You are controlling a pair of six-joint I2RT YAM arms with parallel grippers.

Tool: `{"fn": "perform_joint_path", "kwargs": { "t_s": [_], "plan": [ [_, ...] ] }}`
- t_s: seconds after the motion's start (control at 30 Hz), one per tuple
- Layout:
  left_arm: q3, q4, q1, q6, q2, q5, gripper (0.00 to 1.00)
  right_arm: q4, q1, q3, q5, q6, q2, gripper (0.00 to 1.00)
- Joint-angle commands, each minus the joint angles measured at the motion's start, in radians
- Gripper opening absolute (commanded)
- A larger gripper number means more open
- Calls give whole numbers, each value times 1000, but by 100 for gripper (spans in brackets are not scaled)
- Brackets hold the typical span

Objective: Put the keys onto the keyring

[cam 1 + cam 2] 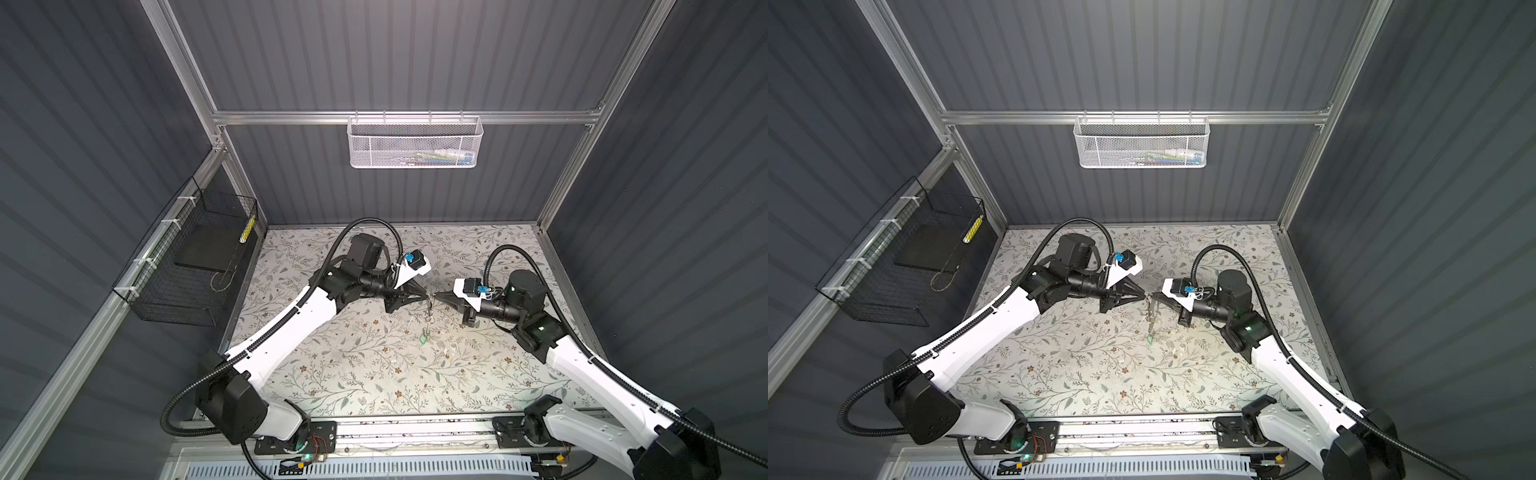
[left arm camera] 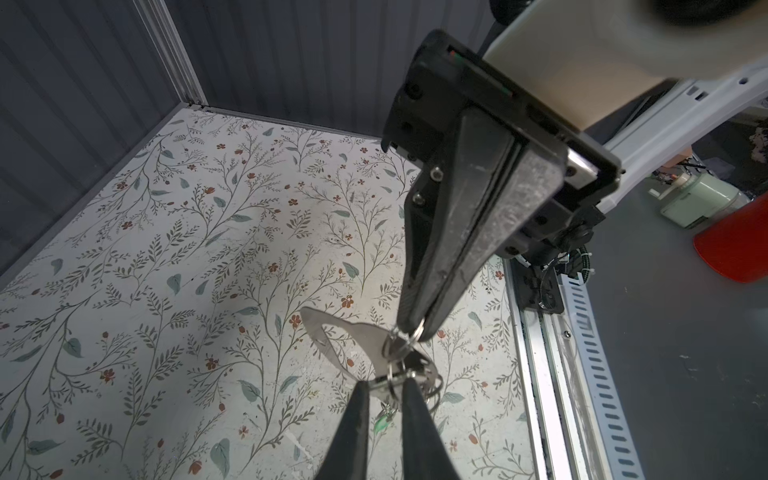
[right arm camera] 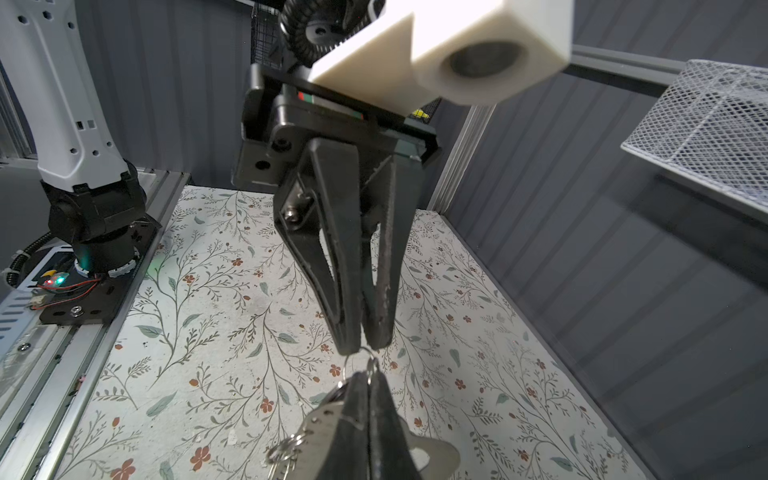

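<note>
Both grippers meet in mid-air over the middle of the floral table (image 1: pixel 365 374). My right gripper (image 3: pixel 368 376) is shut on the keyring (image 3: pixel 320 428), a flat grey metal plate with a cutout, also seen in the left wrist view (image 2: pixel 332 332). My left gripper (image 2: pixel 385 380) has its fingers closed in on a small metal ring (image 2: pixel 394 376) at the plate's end. In both top views the left tips (image 1: pixel 426 295) and right tips (image 1: pixel 436 296) nearly touch. A green tag (image 1: pixel 423 340) hangs below them on linked rings, well above the table (image 2: pixel 380 424).
A white mesh basket (image 1: pixel 415 143) hangs on the back wall. A black wire basket (image 1: pixel 187 270) is fixed to the left wall. An aluminium rail (image 1: pixel 415 432) carrying both arm bases runs along the table's front edge.
</note>
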Motion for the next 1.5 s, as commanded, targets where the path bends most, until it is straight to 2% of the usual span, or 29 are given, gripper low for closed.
{"fn": "perform_joint_path", "kwargs": {
  "t_s": [0.0, 0.23, 0.43, 0.57, 0.67, 0.7, 0.83, 1.2, 1.47],
  "plan": [
    [42, -31, -3, -8, 21, 13, 19, 10, 2, -4, -5, -15, -15, 0],
    [56, -65, -3, 9, 48, 27, 13, 10, 2, -6, -2, -21, -22, 0],
    [105, -104, -3, 33, 63, 35, 2, 15, 2, -8, -2, -22, -24, 0],
    [112, -104, -3, 40, 65, 38, 2, 22, 2, -11, -7, -21, -24, 0],
    [114, -106, -3, 44, 66, 39, 5, 29, 2, -14, 3, -13, -25, 0],
    [110, -105, -3, 48, 60, 37, 11, 34, 1, -14, 9, -8, -28, 0],
    [26, -42, -3, 53, 15, 19, 23, 62, -1, -23, 19, 17, -29, 0],
    [-189, 191, -28, 11, -97, -80, 27, 99, -2, -27, 27, 46, -27, 0],
    [-239, 295, -69, -13, -107, -162, 26, 104, -1, -24, 27, 52, -24, 0]
  ]
}}
